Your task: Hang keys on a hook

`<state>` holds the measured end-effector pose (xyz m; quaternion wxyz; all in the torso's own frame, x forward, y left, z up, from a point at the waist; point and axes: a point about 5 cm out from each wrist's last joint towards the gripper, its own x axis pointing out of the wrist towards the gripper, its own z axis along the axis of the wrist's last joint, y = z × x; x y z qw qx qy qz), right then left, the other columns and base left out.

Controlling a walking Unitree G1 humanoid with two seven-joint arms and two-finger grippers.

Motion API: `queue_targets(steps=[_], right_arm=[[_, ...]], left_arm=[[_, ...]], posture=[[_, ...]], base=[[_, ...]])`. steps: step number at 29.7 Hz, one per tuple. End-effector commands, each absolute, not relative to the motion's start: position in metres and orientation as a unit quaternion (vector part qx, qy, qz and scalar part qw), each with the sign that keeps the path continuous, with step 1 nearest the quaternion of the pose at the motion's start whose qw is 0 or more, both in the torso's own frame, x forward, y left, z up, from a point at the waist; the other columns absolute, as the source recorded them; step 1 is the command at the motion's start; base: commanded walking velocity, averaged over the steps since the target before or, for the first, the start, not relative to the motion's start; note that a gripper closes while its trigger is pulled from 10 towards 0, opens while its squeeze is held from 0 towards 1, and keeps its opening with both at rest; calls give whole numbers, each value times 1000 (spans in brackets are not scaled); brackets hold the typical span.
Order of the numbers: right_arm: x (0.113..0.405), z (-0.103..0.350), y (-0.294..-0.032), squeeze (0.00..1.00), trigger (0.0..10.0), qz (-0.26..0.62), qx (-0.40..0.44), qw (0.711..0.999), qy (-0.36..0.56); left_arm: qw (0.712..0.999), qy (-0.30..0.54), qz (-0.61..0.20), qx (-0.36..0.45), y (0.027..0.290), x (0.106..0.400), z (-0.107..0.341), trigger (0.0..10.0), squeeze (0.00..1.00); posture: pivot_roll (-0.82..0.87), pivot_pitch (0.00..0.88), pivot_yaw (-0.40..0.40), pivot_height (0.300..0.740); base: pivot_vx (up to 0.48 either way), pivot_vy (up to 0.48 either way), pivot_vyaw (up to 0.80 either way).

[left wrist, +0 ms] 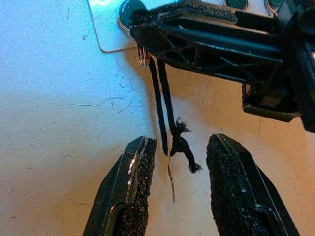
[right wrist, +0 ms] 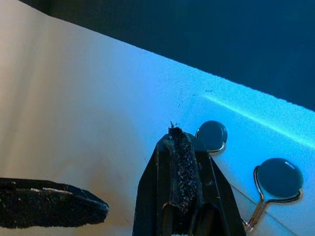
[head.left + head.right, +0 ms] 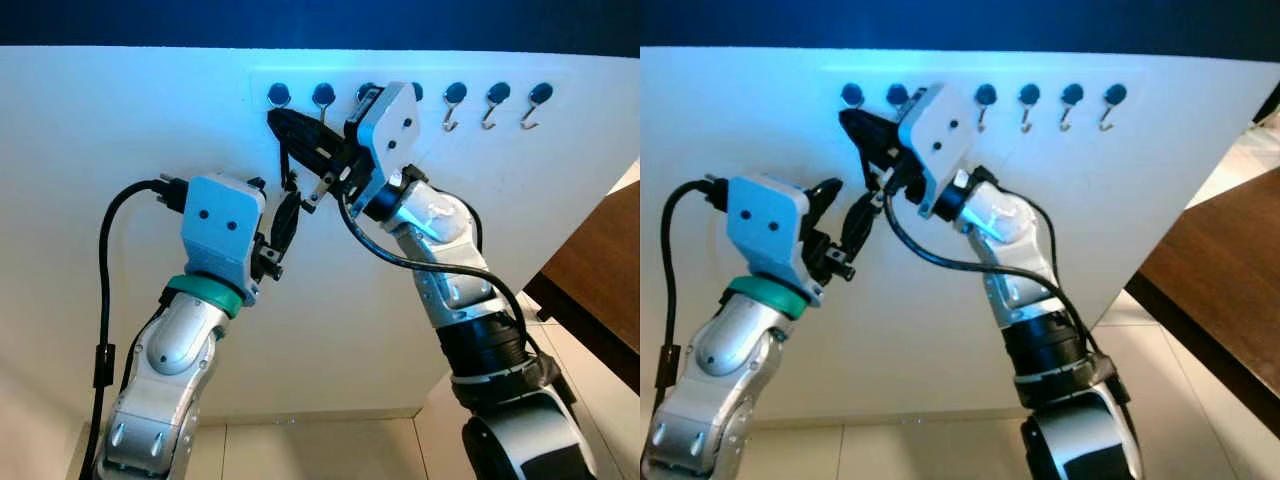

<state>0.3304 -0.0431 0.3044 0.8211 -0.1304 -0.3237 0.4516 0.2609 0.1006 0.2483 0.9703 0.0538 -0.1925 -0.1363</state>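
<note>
A row of dark-capped metal hooks runs along the top of a white wall. My right gripper (image 3: 273,117) reaches up to the leftmost hook (image 3: 279,96), shut on the black cord loop of the keys right under that hook. From its fingers the cord (image 1: 160,93) hangs down to a frayed knot, with a thin metal key (image 1: 171,177) beside it. Just below, my left gripper (image 1: 182,139) points upward, open, one finger on each side of the knot and not touching it. I cannot tell whether the loop is over the hook.
Several free hooks (image 3: 498,95) continue to the right along the wall. A dark brown wooden surface (image 3: 600,270) juts in at the right. Pale floor tiles (image 3: 330,450) lie below the wall. A black cable (image 3: 105,290) loops off my left arm.
</note>
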Motion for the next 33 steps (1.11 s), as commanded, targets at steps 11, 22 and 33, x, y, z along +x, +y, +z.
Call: queue_targets(steps=[11, 22, 33], right_arm=[[320, 313, -31, 0, 10000, 469, -124, 801, -351], [334, 294, -28, 0, 10000, 445, -200, 818, -305], [337, 295, -36, 0, 10000, 428, -218, 821, -308]], left_arm=[[971, -185, -142, 52, 99, 260, 246, 10000, 0], [972, -182, -141, 51, 99, 260, 244, 10000, 0], [972, -181, -143, 51, 99, 260, 244, 10000, 0]], posture=[[-20, 4, 57, 740], [-17, 7, 57, 740], [-20, 9, 62, 740]], base=[[0, 0, 0], [0, 0, 0], [0, 0, 0]])
